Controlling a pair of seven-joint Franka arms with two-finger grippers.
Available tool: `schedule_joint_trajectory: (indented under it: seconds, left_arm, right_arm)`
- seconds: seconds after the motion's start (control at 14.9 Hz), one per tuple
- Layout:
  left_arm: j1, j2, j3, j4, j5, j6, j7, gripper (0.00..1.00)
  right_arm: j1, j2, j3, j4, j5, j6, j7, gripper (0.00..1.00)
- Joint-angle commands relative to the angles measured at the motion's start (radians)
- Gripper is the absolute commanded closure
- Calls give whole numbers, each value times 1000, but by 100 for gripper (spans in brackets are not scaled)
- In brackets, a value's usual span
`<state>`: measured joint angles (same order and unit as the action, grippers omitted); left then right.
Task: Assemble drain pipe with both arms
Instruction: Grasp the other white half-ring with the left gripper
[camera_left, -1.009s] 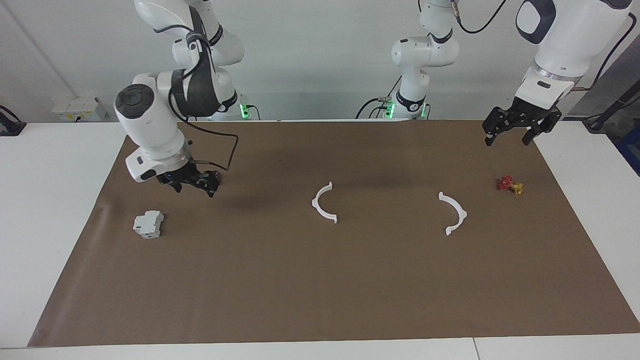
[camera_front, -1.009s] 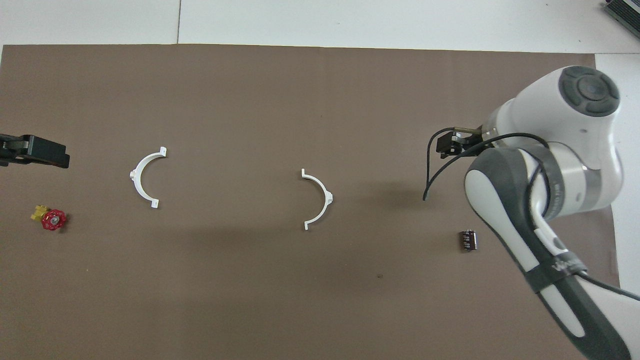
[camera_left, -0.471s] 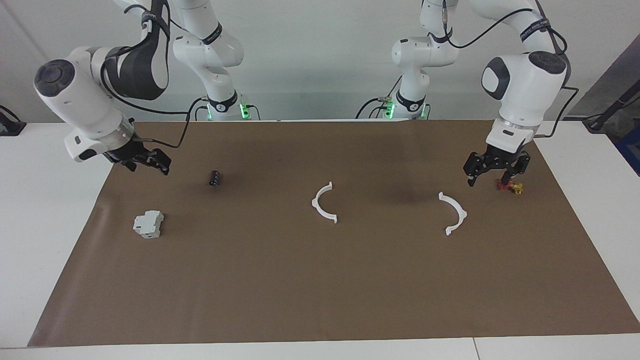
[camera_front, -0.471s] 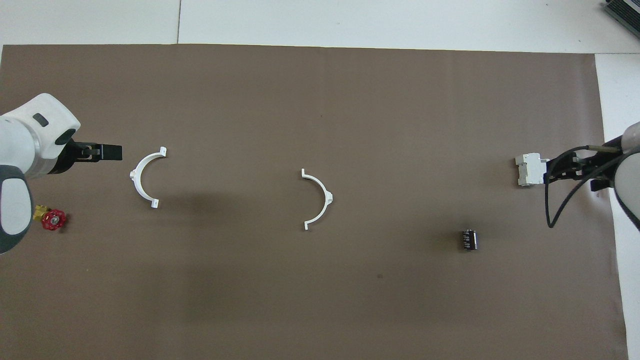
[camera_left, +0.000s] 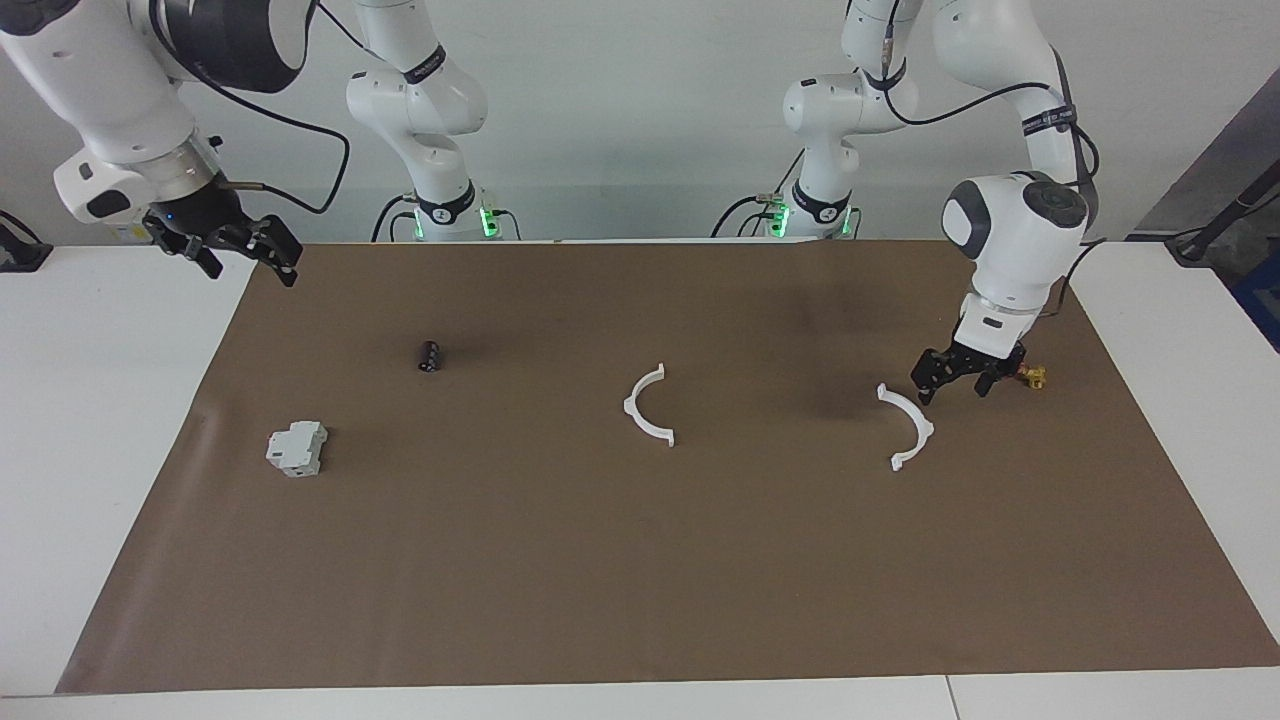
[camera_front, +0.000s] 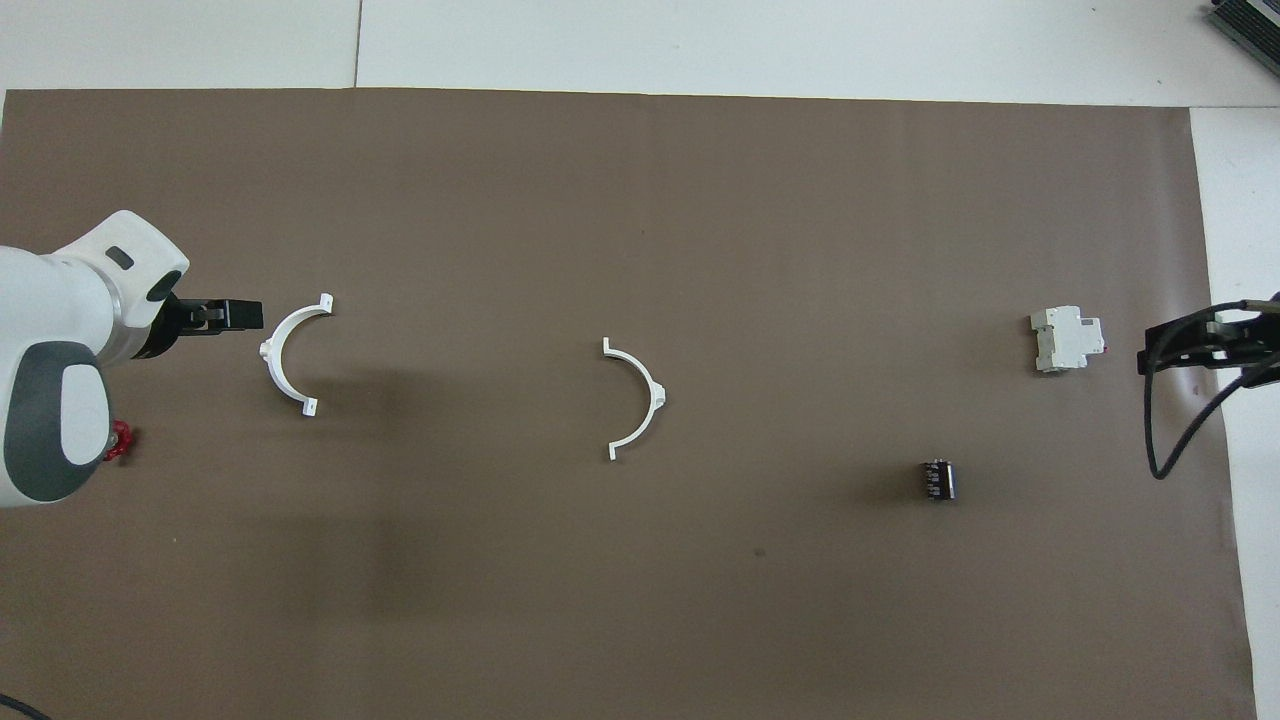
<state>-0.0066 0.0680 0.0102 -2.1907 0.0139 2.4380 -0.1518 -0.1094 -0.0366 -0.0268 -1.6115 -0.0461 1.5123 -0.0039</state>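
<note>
Two white half-rings of the drain pipe lie apart on the brown mat (camera_left: 640, 580). One half-ring (camera_left: 650, 406) (camera_front: 640, 396) is near the middle. The other half-ring (camera_left: 912, 426) (camera_front: 284, 356) lies toward the left arm's end. My left gripper (camera_left: 952, 386) (camera_front: 236, 314) is open and empty. It hangs low just beside that second half-ring, between it and the valve, not touching it. My right gripper (camera_left: 250, 262) (camera_front: 1150, 352) is open and empty, raised over the mat's edge at the right arm's end.
A red-and-yellow valve (camera_left: 1035, 377) (camera_front: 122, 440) sits close to the left gripper, partly hidden by it. A grey-white boxy block (camera_left: 297, 448) (camera_front: 1065, 340) and a small black part (camera_left: 430, 356) (camera_front: 937, 480) lie toward the right arm's end.
The left gripper came down and in from the mat's corner to beside the half-ring. The right gripper rose and drew back from over the mat to its edge, uncovering the black part.
</note>
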Motion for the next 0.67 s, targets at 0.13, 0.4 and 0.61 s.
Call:
schedule_joint_trajectory:
  seconds: [0.13, 0.4, 0.61]
  left_arm:
    - [-26, 56, -2, -12, 6, 99, -152, 0]
    - [-13, 85, -1, -14, 6, 110, -127, 0]
    - [-13, 82, -1, -30, 6, 116, 22, 0]
  right_arm:
    - [10, 24, 13, 81, -44, -92, -31, 0]
    - [17, 0, 13, 18, -37, -40, -25, 0]
    - [23, -3, 13, 15, -26, -40, -18, 0]
